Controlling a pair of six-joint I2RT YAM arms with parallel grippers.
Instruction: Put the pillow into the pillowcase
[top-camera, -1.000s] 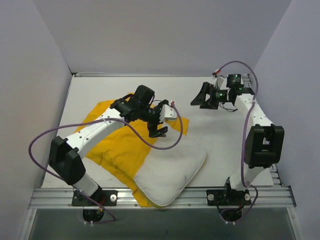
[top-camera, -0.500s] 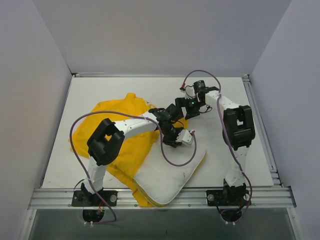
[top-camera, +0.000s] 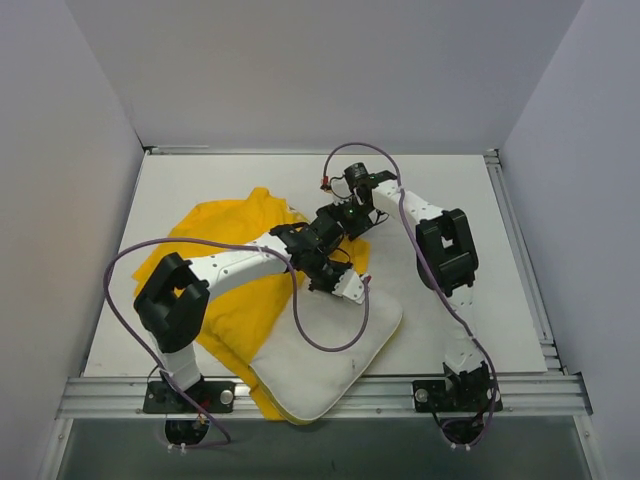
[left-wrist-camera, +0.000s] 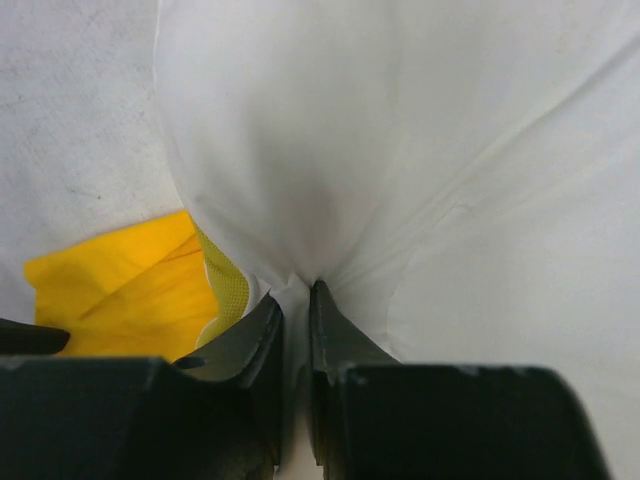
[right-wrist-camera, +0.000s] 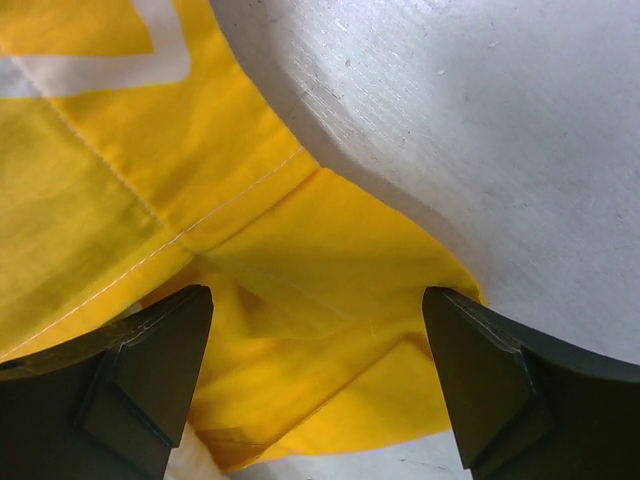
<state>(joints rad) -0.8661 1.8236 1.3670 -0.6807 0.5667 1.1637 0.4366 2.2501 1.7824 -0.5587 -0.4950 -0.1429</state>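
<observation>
One pillow (top-camera: 330, 375), lengthwise near-left to far-right

Pillow (top-camera: 320, 372) showing plain white, yellow mesh strip (left-wrist-camera: 232, 290) running along seam. Pillowcase (top-camera: 215, 220) glowing bright yellow, white printed outline (right-wrist-camera: 120, 72) showing at 11 o'clock, right wrist view.

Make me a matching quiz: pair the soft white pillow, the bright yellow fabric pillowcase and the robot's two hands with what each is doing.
1. soft white rectangular pillow
2. bright yellow fabric pillowcase
3. left hand
4. right hand

a. open above a yellow corner
b. lying at the table's near edge, gripped
c. pinched shut on white fabric
d. crumpled, mostly on the table's left half

Pairs: 1-b, 2-d, 3-c, 4-a
</observation>
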